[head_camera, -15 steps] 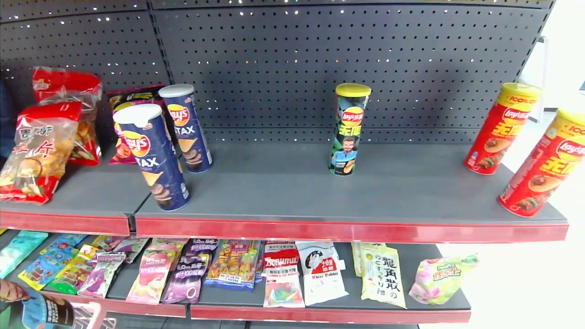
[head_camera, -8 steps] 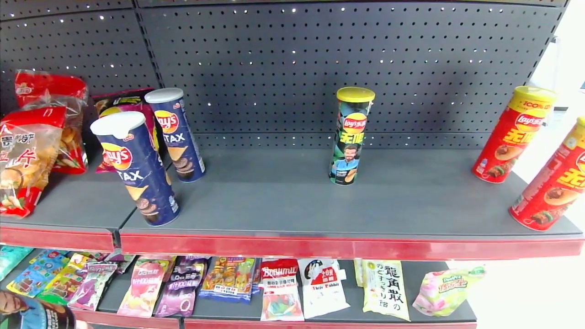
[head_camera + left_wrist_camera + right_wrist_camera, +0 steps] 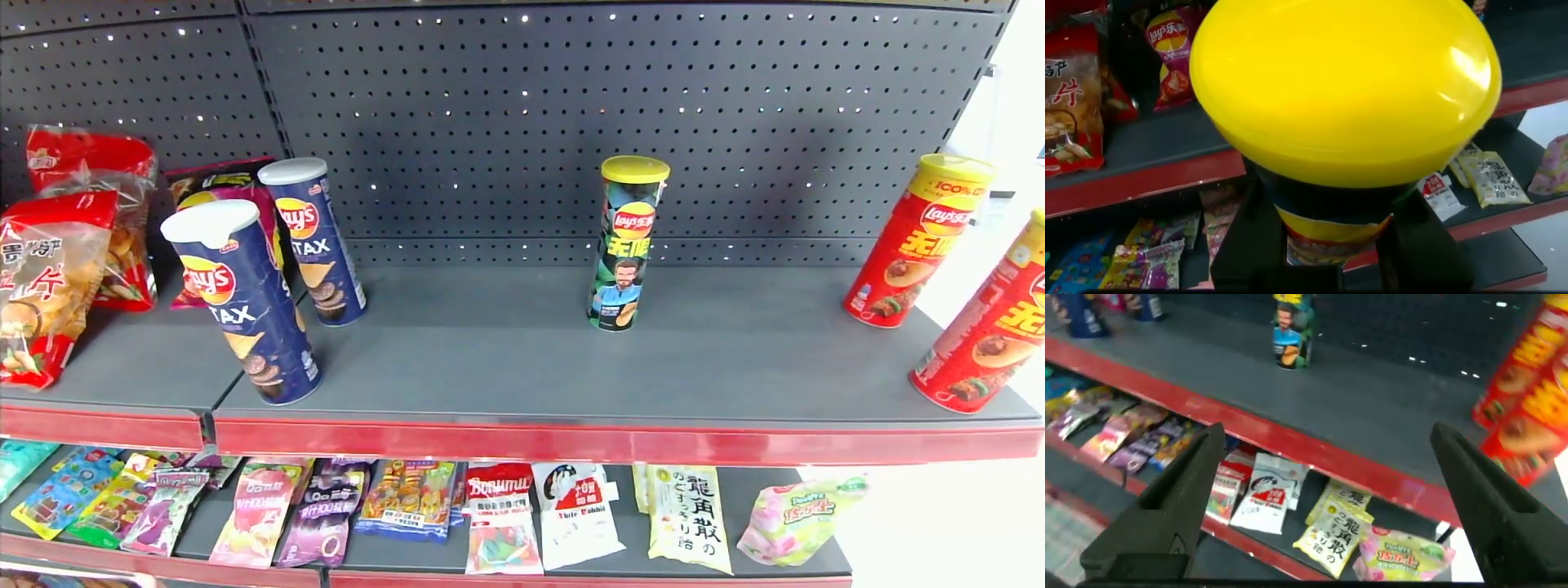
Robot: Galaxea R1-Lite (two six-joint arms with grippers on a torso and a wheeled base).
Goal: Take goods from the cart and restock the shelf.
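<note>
Yellow-lidded chip can [image 3: 1343,90], dark-bodied, is clamped between the left gripper [image 3: 1335,253] fingers, lid toward the wrist; red-edged shelf [image 3: 1127,184] lies beyond.

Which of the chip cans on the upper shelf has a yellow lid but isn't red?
The dark can standing alone mid-shelf. The two red cans at right also have yellow lids; the two blue cans have white ones.

In the left gripper [image 3: 1335,260], the can [image 3: 1331,233] is mostly hidden behind its own yellow lid [image 3: 1343,82], and its print is too cropped to make out. Beyond the right gripper [image 3: 1327,431], the red cans [image 3: 1531,384] blur together and run off the edge. The blue cans [image 3: 1082,314], far past its other finger, are cropped too.
</note>
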